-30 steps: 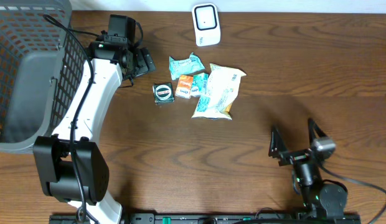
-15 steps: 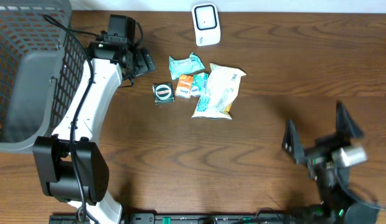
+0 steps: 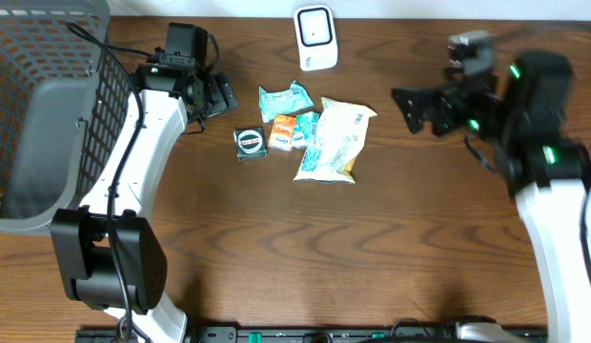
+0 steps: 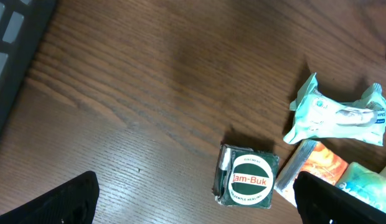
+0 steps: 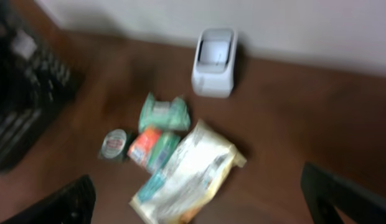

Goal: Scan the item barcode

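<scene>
A white barcode scanner (image 3: 315, 38) stands at the table's far edge, blurred in the right wrist view (image 5: 213, 53). In front of it lie a teal wipes packet (image 3: 286, 99), a green Zam-Buk box (image 3: 249, 142), an orange box (image 3: 283, 131) and a pale snack bag (image 3: 334, 140). My left gripper (image 3: 222, 95) hangs open left of the pile, and the Zam-Buk box (image 4: 246, 180) lies on the table under its gap (image 4: 199, 208). My right gripper (image 3: 421, 110) is open, raised to the right of the snack bag (image 5: 190, 174), holding nothing.
A grey mesh basket (image 3: 38, 114) fills the left end of the table, right beside the left arm. A small teal box (image 3: 304, 128) lies between the orange box and the bag.
The right arm has swung from the front right of the table up to the far right and now faces the pile. The left arm and the items have not moved.
</scene>
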Robot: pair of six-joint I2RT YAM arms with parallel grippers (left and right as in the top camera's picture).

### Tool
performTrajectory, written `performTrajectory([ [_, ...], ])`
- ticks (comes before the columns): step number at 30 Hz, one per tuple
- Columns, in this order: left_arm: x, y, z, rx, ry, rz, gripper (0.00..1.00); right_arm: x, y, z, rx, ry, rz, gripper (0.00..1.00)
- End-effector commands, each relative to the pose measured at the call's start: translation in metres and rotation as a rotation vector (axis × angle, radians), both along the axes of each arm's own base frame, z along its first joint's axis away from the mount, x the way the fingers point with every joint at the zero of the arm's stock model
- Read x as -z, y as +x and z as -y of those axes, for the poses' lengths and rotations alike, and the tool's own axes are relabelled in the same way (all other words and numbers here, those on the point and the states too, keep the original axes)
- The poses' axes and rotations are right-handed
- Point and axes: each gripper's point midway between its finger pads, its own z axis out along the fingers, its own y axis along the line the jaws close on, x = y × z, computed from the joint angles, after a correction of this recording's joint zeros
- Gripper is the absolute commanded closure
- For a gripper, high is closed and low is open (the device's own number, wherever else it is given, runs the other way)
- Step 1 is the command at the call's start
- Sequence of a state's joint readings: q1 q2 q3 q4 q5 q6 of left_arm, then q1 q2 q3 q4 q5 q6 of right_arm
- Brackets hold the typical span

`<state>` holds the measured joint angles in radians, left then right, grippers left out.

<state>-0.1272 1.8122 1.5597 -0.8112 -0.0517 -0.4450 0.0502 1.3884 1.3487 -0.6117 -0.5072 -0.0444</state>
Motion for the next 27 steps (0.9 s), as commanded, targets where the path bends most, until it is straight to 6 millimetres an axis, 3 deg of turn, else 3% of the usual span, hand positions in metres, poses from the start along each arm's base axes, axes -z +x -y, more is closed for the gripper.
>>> performTrajectory([
  [1,-0.001,0.001,-0.001,-0.005,0.007,0.001,0.02,0.024,0.007,-0.027,-0.124,0.129,-0.142,0.01],
  [3,-0.001,0.001,-0.001,-0.005,0.007,0.001,0.02,0.052,0.006,-0.039,-0.144,0.232,-0.299,0.01],
  [6,-0.001,0.001,-0.001,-0.005,0.007,0.001,0.02,0.089,0.014,-0.041,-0.103,0.276,-0.444,0.01],
  [9,-0.001,0.001,-0.001,-0.005,0.007,0.001,0.02,0.128,0.017,-0.041,-0.065,0.285,-0.569,0.09],
  [11,-0.001,0.001,-0.001,-0.005,0.007,0.001,0.02,0.164,0.016,-0.041,-0.006,0.313,-0.717,0.05],
  [14,-0.001,0.001,-0.001,-0.005,0.007,0.001,0.02,0.198,0.011,-0.042,0.042,0.33,-0.848,0.05],
  [15,-0.001,0.001,-0.001,-0.005,0.008,0.001,0.02,0.217,0.005,-0.045,0.047,0.323,-0.912,0.05],
  [19,-0.001,0.001,-0.001,-0.005,0.007,0.001,0.02,0.244,-0.003,-0.057,0.03,0.31,-0.986,0.05],
  [23,-0.001,0.001,-0.001,-0.005,0.007,0.001,0.02,0.254,-0.005,-0.068,0.014,0.297,-0.999,0.04],
  [27,-0.001,0.001,-0.001,-0.005,0.007,0.001,0.02,0.268,-0.005,-0.07,0.109,0.236,-1.027,0.05],
])
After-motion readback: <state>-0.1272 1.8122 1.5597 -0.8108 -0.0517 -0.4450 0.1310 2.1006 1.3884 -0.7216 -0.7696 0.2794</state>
